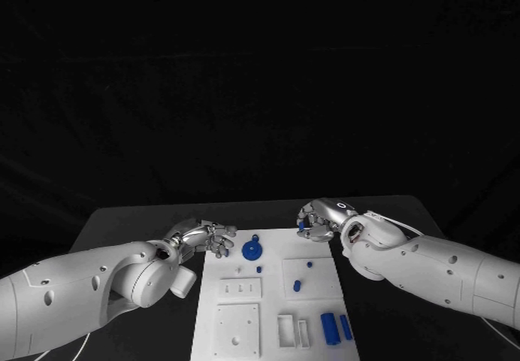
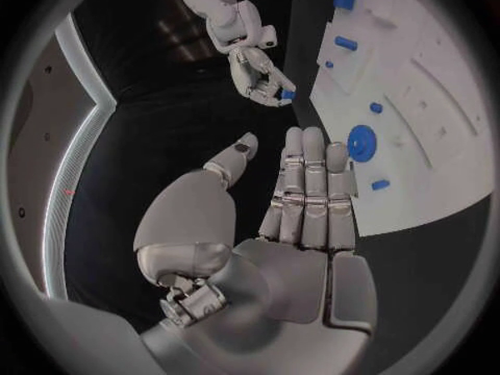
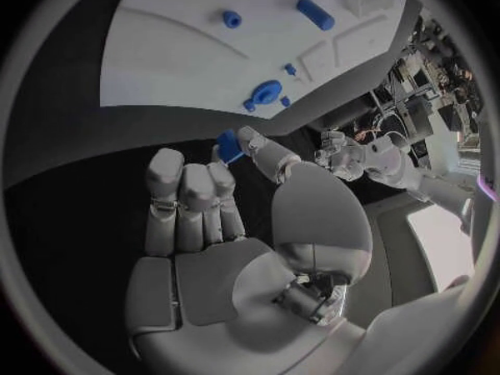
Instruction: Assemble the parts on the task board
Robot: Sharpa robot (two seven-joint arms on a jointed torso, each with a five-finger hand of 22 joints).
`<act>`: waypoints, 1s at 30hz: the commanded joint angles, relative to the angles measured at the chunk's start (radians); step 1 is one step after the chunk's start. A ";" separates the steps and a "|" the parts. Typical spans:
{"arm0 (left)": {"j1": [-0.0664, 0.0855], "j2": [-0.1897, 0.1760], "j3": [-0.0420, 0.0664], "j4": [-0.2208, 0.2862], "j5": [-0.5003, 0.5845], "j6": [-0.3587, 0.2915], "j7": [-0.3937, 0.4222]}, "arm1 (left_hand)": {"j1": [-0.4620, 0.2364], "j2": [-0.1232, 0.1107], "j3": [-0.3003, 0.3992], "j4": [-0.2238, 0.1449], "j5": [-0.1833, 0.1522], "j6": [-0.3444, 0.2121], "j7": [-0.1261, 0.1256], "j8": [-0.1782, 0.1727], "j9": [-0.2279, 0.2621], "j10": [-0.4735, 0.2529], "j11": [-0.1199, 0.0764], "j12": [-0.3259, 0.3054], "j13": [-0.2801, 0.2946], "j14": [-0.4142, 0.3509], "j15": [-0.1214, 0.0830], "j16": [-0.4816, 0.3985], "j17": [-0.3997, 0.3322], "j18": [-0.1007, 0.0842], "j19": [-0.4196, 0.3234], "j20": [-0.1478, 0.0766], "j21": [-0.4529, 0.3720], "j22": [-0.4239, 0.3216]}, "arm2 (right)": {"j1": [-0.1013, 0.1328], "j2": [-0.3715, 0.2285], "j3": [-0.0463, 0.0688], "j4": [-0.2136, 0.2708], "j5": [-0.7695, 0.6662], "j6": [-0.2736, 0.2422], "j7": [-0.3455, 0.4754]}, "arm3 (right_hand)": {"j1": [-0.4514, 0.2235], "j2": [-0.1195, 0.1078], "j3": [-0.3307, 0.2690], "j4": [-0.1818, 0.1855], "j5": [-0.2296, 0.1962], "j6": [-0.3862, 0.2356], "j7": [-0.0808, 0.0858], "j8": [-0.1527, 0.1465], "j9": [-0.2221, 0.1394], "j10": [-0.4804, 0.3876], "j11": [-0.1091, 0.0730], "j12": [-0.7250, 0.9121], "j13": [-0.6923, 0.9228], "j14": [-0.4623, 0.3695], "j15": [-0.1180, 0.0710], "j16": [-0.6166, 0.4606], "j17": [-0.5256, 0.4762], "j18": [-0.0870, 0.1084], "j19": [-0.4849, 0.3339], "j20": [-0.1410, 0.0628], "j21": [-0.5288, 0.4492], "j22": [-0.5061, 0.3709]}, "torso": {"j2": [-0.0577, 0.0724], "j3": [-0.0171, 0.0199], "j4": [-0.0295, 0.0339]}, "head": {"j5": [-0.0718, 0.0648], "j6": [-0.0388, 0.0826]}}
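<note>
The white task board (image 1: 271, 312) lies in the middle of the table. My right hand (image 1: 321, 219) hovers over the board's far right corner and pinches a small blue part (image 1: 301, 223) between thumb and a finger; the right wrist view shows that part (image 3: 228, 147) at the tips of my right hand (image 3: 224, 217). My left hand (image 1: 209, 238) is at the board's far left edge, holding nothing; in its wrist view the left hand (image 2: 302, 200) has its fingers straight and the thumb apart. A round blue part (image 1: 254, 250) lies on the board just beside it.
More blue parts lie on the board: a small piece (image 1: 260, 268), a short peg (image 1: 310, 264), another piece (image 1: 298, 285), and two cylinders (image 1: 331, 329) near the front right. Recessed white blocks (image 1: 240, 289) sit on the board's left half. Black table (image 1: 130, 226) surrounds it.
</note>
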 commanded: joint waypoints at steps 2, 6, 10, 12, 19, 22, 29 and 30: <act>0.016 0.018 0.001 -0.013 -0.078 0.002 -0.127 | -0.036 -0.022 -0.008 0.026 -0.005 -0.021 0.010 -0.015 -0.006 0.009 -0.001 0.009 0.006 0.002 -0.003 0.010 0.005 0.007 0.007 -0.006 0.007 0.001 | 0.005 0.019 0.000 0.051 -0.093 0.054 -0.096 | -0.004 -0.011 0.003 0.002 -0.005 0.042 0.034 0.006 0.003 0.003 0.000 0.003 0.000 -0.002 -0.007 0.001 0.002 0.047 -0.001 -0.005 0.004 0.010 | -0.021 -0.0027 -0.0054 | 0.010 -0.001; 0.023 0.040 0.001 -0.025 -0.112 -0.004 -0.169 | -0.067 -0.047 -0.002 0.063 -0.005 -0.043 0.018 -0.030 -0.010 -0.008 0.006 0.004 0.010 -0.012 -0.001 0.011 0.006 0.007 -0.001 -0.007 0.006 -0.002 | 0.006 0.049 0.000 0.078 -0.117 0.076 -0.113 | -0.005 -0.013 0.004 0.003 -0.005 0.042 0.034 0.006 0.003 0.003 0.000 0.002 -0.001 -0.001 -0.007 0.001 0.002 0.047 -0.001 -0.005 0.004 0.010 | -0.033 -0.0035 -0.0061 | 0.022 -0.003; 0.023 0.067 0.000 -0.041 -0.150 0.001 -0.194 | -0.067 -0.061 0.013 0.083 -0.005 -0.051 0.025 -0.035 -0.010 -0.044 0.018 -0.012 0.007 -0.033 0.006 0.004 0.002 0.005 -0.018 -0.001 0.000 -0.005 | 0.006 0.083 -0.001 0.087 -0.127 0.089 -0.120 | -0.005 -0.013 0.005 0.005 -0.005 0.042 0.034 0.005 0.003 0.002 0.000 0.001 -0.002 -0.001 -0.007 0.001 0.002 0.047 0.000 -0.005 0.004 0.010 | -0.048 -0.0054 -0.0052 | 0.031 -0.010; 0.023 0.079 -0.001 -0.046 -0.167 -0.002 -0.201 | -0.065 -0.064 0.018 0.090 -0.005 -0.050 0.025 -0.034 -0.008 -0.053 0.022 -0.015 0.008 -0.040 0.010 0.000 0.001 0.004 -0.025 0.003 -0.001 -0.006 | 0.006 0.101 -0.005 0.087 -0.132 0.093 -0.122 | -0.005 -0.013 0.006 0.006 -0.005 0.042 0.035 0.005 0.003 0.001 0.000 0.000 -0.003 -0.001 -0.007 0.001 0.002 0.047 0.000 -0.005 0.003 0.010 | -0.053 -0.0061 -0.0047 | 0.034 -0.012; 0.023 0.098 -0.003 -0.052 -0.218 -0.001 -0.219 | -0.058 -0.067 0.025 0.100 -0.005 -0.042 0.023 -0.029 -0.002 -0.090 0.038 -0.030 0.007 -0.056 0.019 -0.008 -0.005 0.004 -0.042 0.012 -0.007 -0.009 | 0.006 0.137 -0.015 0.093 -0.140 0.101 -0.135 | -0.005 -0.010 0.010 0.008 -0.004 0.041 0.035 0.003 0.003 -0.001 0.000 -0.003 -0.005 -0.001 -0.007 0.000 0.001 0.047 0.000 -0.005 0.003 0.010 | -0.062 -0.0080 -0.0027 | 0.045 -0.021; 0.023 0.103 -0.004 -0.052 -0.240 0.004 -0.232 | -0.061 -0.069 0.023 0.105 -0.005 -0.036 0.021 -0.026 0.000 -0.092 0.038 -0.030 0.009 -0.056 0.020 -0.008 -0.005 0.004 -0.043 0.013 -0.006 -0.009 | 0.005 0.146 -0.018 0.099 -0.148 0.106 -0.141 | -0.004 -0.009 0.012 0.009 -0.004 0.041 0.035 0.003 0.002 -0.003 0.001 -0.005 -0.006 -0.001 -0.006 0.000 0.001 0.047 0.000 -0.005 0.002 0.009 | -0.063 -0.0081 -0.0018 | 0.045 -0.023; 0.023 0.109 -0.004 -0.052 -0.271 0.006 -0.254 | -0.066 -0.074 0.023 0.115 -0.005 -0.030 0.018 -0.023 0.002 -0.091 0.037 -0.027 0.012 -0.055 0.020 -0.006 -0.005 0.005 -0.043 0.014 -0.005 -0.010 | 0.005 0.156 -0.021 0.103 -0.149 0.112 -0.146 | -0.004 -0.007 0.013 0.010 -0.004 0.041 0.035 0.002 0.002 -0.003 0.001 -0.005 -0.006 -0.001 -0.006 0.000 0.001 0.047 0.000 -0.005 0.002 0.009 | -0.062 -0.0085 -0.0026 | 0.046 -0.026; 0.023 0.110 -0.004 -0.052 -0.275 0.006 -0.257 | -0.066 -0.075 0.024 0.116 -0.005 -0.030 0.018 -0.023 0.002 -0.091 0.037 -0.027 0.012 -0.054 0.020 -0.006 -0.005 0.005 -0.043 0.014 -0.005 -0.010 | 0.005 0.158 -0.021 0.103 -0.150 0.113 -0.146 | -0.004 -0.007 0.013 0.010 -0.004 0.041 0.035 0.002 0.002 -0.003 0.001 -0.006 -0.007 -0.001 -0.006 -0.001 0.001 0.047 0.000 -0.005 0.002 0.009 | -0.062 -0.0083 -0.0027 | 0.046 -0.027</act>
